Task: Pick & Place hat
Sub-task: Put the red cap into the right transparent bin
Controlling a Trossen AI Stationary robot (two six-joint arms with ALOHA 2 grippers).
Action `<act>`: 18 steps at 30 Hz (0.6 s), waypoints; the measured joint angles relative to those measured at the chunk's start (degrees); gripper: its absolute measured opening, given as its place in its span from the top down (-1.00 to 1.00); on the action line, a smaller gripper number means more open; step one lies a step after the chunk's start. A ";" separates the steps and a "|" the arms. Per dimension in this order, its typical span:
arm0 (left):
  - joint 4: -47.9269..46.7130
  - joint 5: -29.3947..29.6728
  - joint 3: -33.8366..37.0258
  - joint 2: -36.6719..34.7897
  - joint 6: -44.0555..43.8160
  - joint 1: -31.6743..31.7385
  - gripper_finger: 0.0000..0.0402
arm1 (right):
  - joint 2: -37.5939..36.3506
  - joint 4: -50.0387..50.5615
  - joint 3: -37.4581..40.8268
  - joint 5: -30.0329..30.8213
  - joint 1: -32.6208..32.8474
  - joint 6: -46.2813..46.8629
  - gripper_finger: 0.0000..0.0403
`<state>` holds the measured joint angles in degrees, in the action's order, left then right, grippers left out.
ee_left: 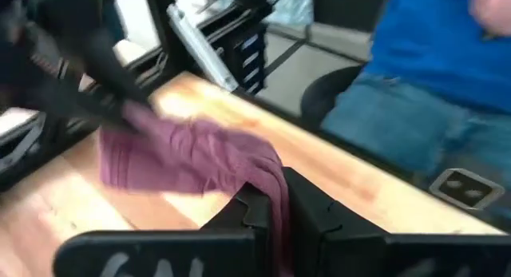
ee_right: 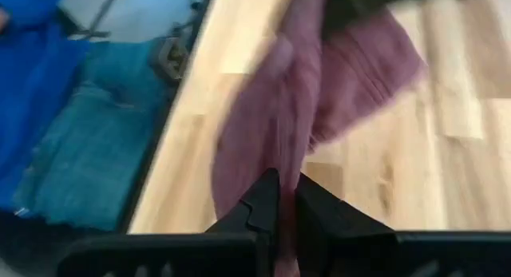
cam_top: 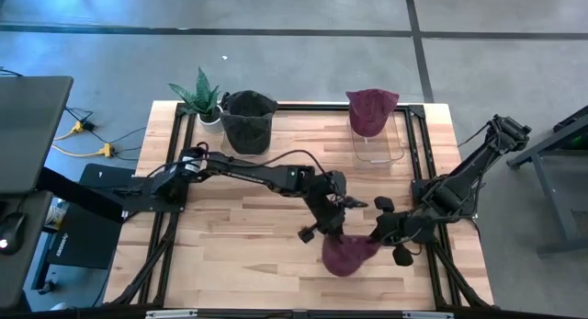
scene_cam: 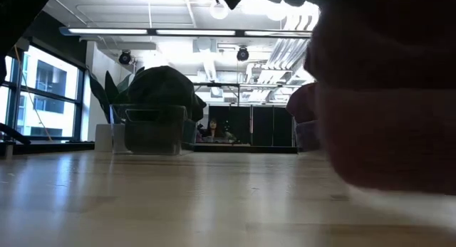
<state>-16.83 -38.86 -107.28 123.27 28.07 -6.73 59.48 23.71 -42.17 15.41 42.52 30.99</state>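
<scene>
High view: both tools, left tool (cam_top: 333, 234) and right tool (cam_top: 378, 236), pinch the purple hat (cam_top: 347, 254) above the counter (cam_top: 239, 236).

The table (cam_top: 239, 218) has a light wooden butcher-block top with a dark metal frame along its edges. At the far left corner stands a small green plant (cam_top: 200, 96) in a white pot. Just beside it sits a clear container (cam_top: 246, 131) with a dark hat over it. Toward the far right sits another clear container (cam_top: 377, 142), with a maroon hat draped over its far end. Near the front edge, right of the middle, a crumpled maroon hat (cam_top: 346, 255) is held above the wood.
</scene>
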 joint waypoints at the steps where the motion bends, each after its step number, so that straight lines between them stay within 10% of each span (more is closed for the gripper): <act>1: -0.36 -1.70 0.00 -0.37 0.44 0.17 0.93 | 0.00 0.54 0.00 1.16 -0.02 0.82 0.88; 11: -0.89 -7.20 -0.06 -1.41 -2.60 2.42 0.97 | -1.02 0.86 -1.04 -0.89 -1.37 -1.63 0.31; 18: -0.06 -4.94 -0.04 -1.39 -4.20 2.66 0.96 | -0.94 -1.62 -2.08 8.96 0.25 -12.01 0.07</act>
<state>-16.88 -43.79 -107.33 121.89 23.87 -4.08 58.54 22.09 -44.25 24.37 42.77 18.98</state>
